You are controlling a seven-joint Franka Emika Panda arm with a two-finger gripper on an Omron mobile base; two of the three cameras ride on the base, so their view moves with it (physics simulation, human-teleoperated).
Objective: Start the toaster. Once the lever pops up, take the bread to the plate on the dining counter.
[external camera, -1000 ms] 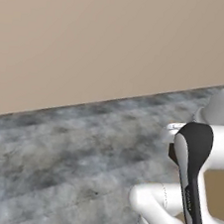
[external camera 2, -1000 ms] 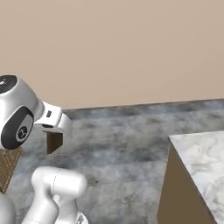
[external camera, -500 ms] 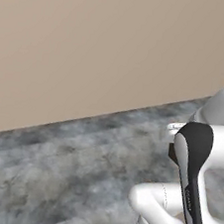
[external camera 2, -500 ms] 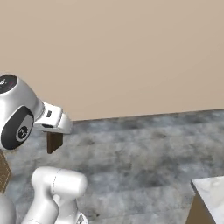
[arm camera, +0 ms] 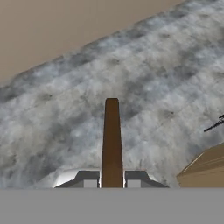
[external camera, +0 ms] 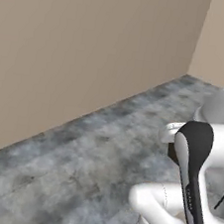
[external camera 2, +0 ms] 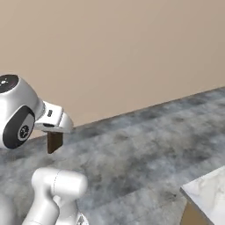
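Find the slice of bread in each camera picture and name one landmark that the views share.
Left base view: bread, a dark sliver right of centre, mostly behind the white arm.
Right base view: hanging under the claw at left.
Hand view: edge-on, a brown strip rising from bottom centre between the fingertips.
Shared landmark: the grey mottled floor meeting the beige wall.

One bread slice (arm camera: 112,140), one gripper (arm camera: 112,178), one marble counter corner (external camera 2: 206,193), one wood cabinet (arm camera: 205,168)
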